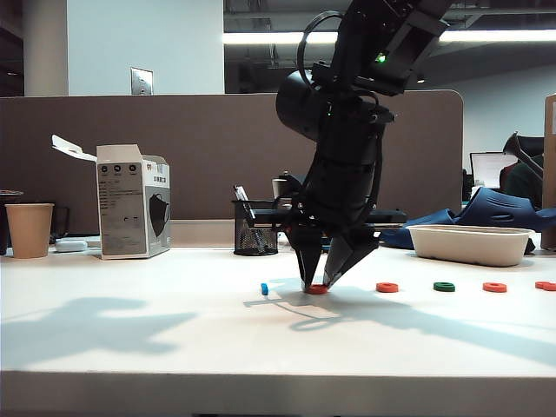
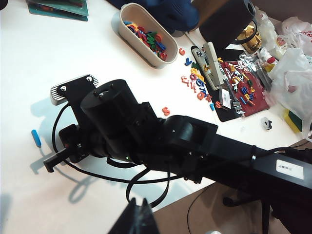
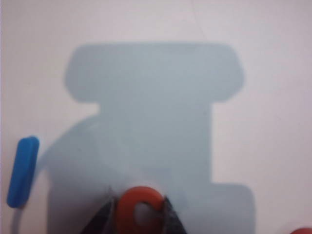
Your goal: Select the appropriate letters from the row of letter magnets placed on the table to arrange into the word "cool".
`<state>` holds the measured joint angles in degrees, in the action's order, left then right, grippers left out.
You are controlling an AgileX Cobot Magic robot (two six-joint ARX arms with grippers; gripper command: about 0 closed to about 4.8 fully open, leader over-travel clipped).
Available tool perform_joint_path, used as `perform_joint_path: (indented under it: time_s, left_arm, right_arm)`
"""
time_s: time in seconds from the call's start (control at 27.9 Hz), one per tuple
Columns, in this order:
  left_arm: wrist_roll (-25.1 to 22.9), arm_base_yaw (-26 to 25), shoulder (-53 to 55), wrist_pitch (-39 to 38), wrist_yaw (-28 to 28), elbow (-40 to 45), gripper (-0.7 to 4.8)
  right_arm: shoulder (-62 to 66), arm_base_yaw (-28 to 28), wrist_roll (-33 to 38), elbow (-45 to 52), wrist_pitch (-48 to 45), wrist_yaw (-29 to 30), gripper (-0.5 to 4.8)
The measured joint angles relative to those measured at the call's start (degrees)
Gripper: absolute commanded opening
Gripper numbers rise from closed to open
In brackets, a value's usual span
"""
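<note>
White tabletop (image 1: 104, 321) spreads before you, with the right gripper (image 1: 327, 280) slanting down at its middle, jaws clenched on an orange ring (image 3: 141, 210) resting on the surface. To its right you see the remaining row: an orange ring (image 1: 387, 287), a dark green ring (image 1: 444, 286) and two more orange rings (image 1: 495, 287). The light-blue bar (image 1: 264, 287) lies just left of the gripper; the left gripper is closed and empty, only its dark tip (image 2: 139, 219) showing.

White table (image 1: 130, 347) with scattered letter magnets

A blue bar (image 1: 264, 287) lies near an orange ring (image 1: 318, 288); further right sit an orange ring (image 1: 387, 287), a green ring (image 1: 444, 286) and two more orange rings (image 1: 494, 287). Behind stand a paper cup (image 1: 29, 229), a box (image 1: 133, 201), a mesh pen holder (image 1: 255, 228) and a cream tray (image 1: 469, 243).
</note>
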<state>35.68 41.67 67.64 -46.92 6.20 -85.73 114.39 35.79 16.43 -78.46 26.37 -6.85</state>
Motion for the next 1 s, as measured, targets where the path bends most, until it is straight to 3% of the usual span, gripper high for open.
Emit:
perform_joint_path:
  time_s: [1.0]
  left_arm:
    - [0.0, 0.0, 0.0, 0.0, 0.0, 0.0, -0.03]
  right_arm:
    - [-6.2, -0.5, 0.0, 0.1, 1.7, -0.8, 1.11]
